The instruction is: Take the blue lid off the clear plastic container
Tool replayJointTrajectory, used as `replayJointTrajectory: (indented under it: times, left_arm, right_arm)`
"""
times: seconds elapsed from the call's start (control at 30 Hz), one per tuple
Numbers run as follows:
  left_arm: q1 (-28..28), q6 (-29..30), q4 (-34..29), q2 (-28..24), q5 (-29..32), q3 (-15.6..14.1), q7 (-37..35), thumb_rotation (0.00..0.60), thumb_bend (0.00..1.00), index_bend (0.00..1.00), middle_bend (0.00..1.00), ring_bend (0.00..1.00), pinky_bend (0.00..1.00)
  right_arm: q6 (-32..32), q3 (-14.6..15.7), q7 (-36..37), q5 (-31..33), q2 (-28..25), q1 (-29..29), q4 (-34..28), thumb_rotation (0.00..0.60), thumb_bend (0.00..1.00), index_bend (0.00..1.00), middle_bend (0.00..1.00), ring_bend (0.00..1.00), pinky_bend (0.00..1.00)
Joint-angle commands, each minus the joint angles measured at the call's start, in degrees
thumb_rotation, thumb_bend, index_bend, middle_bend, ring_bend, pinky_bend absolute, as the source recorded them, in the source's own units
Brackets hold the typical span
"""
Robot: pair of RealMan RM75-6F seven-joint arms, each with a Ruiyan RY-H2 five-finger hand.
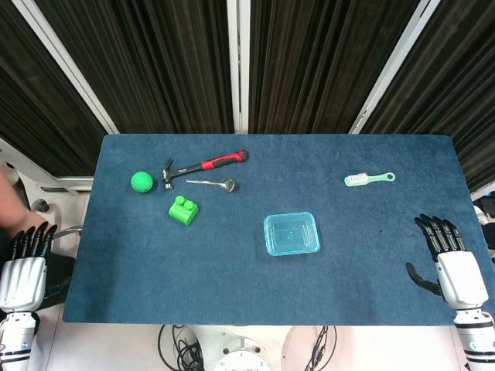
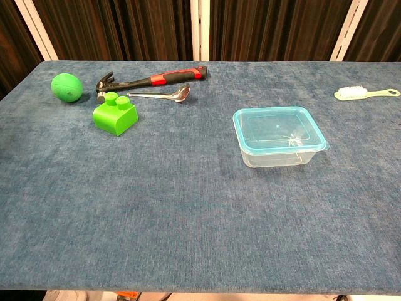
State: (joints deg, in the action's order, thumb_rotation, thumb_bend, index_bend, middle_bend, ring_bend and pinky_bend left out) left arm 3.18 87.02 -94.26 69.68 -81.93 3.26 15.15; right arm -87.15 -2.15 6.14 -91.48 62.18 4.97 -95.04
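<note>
The clear plastic container [image 1: 291, 234] [image 2: 279, 145] stands near the middle of the blue table, a little right of centre, with its blue lid [image 1: 291, 229] [image 2: 278, 127] sitting on top. My left hand [image 1: 25, 270] hangs off the table's left edge, fingers extended and holding nothing. My right hand [image 1: 452, 267] rests at the table's right edge, fingers spread, empty, well to the right of the container. Neither hand shows in the chest view.
A green ball [image 1: 141, 181] [image 2: 66, 87], a red-handled hammer [image 1: 205, 166] [image 2: 150, 79], a metal spoon [image 1: 211, 183] [image 2: 160, 95] and a green block [image 1: 183, 209] [image 2: 115, 115] lie at the back left. A green brush [image 1: 369, 179] [image 2: 366, 93] lies at the back right.
</note>
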Motion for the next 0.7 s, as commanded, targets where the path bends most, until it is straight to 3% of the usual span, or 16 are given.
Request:
replayJointTrajectory:
  times: [0.03, 0.37, 0.7]
  left_arm:
    - [0.29, -0.81, -0.16, -0.08, 0.52, 0.06, -0.19, 0.6, 0.0, 0.04, 0.0, 0.0, 0.0]
    - [1.18, -2.07, -0.16, -0.01, 1.13, 0.5, -0.37, 0.6, 0.0, 0.04, 0.0, 0.0, 0.0]
    - [2.79, -4.5, 0.15, 0.34, 1.5, 0.69, -0.98, 0.6, 0.0, 0.04, 0.0, 0.0, 0.0]
  right_arm:
    - [0.4, -0.2, -0.57, 0.17, 0.41, 0.3, 0.13, 0.6, 0.25, 0.0, 0.05, 0.0, 0.0]
    - [4.55, -1.36, -3.33, 0.6, 1.92, 3.49, -0.09, 0.6, 0.25, 0.0, 0.05, 0.0, 0.0]
    - [20.27, -5.95, -12.69, 5.67, 11.05, 15.75, 5.27, 0.6, 0.24, 0.0, 0.05, 0.0, 0.0]
